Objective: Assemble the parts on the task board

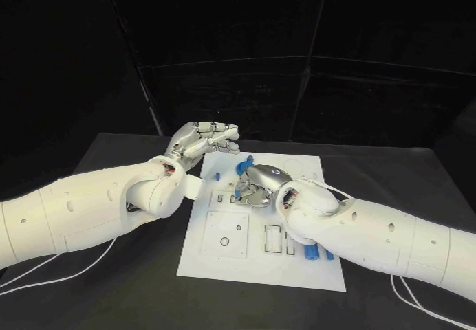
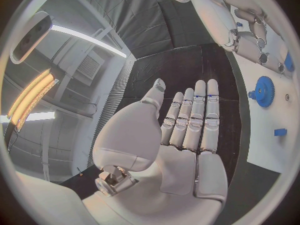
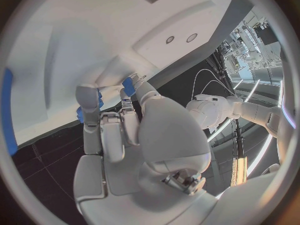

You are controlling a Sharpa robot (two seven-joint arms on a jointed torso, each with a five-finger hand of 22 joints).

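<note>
Two hands work at the task board (image 1: 223,258): the right hand (image 1: 260,180) is bent down over its middle, fingertips (image 3: 90,105) closed on a small blue part (image 3: 128,86). Left hand (image 1: 201,142) hovers flat and empty, fingers spread straight, off the board's far-left corner. A blue gear (image 2: 264,91) lies on the board, near it.

One white task board (image 1: 260,269) lies on one black table (image 1: 397,165). Two white arms reach over it, each ending in one silver hand: the left hand (image 1: 201,142) and the right hand (image 1: 260,180). The head view shows at least three blue parts: one (image 1: 244,166) beside the right hand and two upright bars (image 1: 310,252) near the right arm. The left wrist view shows one blue gear (image 2: 264,91) and at least two small blue blocks (image 2: 280,132).
</note>
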